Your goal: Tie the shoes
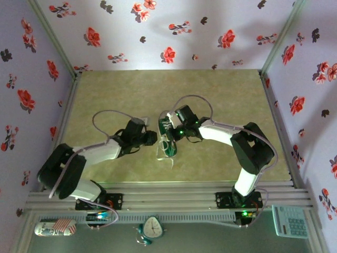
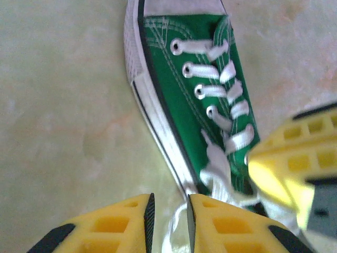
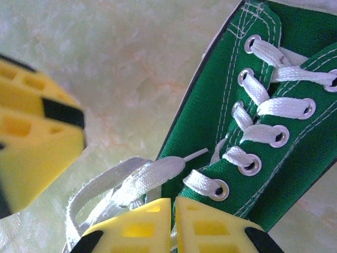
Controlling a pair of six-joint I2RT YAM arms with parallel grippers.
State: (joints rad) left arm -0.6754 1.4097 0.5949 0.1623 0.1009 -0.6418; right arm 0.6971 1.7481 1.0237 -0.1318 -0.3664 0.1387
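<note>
- Jaws of the left gripper [image 2: 168,203] stand almost together, with a strand of white lace [image 2: 176,227] in the thin gap between them.
- Jaws of the right gripper [image 3: 172,203] are nearly closed too, pinching a flat loop of lace [image 3: 142,179] that runs off the shoe's side.
- Walls [image 1: 158,31] with red and dark flowers close in the table on three sides.
- Table [image 1: 131,89] has a pale, mottled, stone-like top.
- Both arms bend inward from the near edge, so the left gripper [image 1: 152,138] and right gripper [image 1: 176,132] meet at the middle of the table.
- Shoe [image 1: 169,149] sits between the two grippers, roughly at the table's centre, sole down.
- Left wrist view: the green shoe [image 2: 179,116] runs away from the fingers to its white toe cap [image 2: 179,6], and the right gripper [image 2: 295,158] hangs blurred just beside the shoe's opening.
- Right wrist view: the shoe [image 3: 295,174] lies on a slant, with the left gripper [image 3: 31,147] near its side.
- Laces cross between metal eyelets [image 3: 218,191], and a thin aglet [image 3: 197,154] points in over the canvas.
- Calculator [image 1: 289,221], a clock [image 1: 152,227] and a can [image 1: 55,227] lie in front of the arm bases.
</note>
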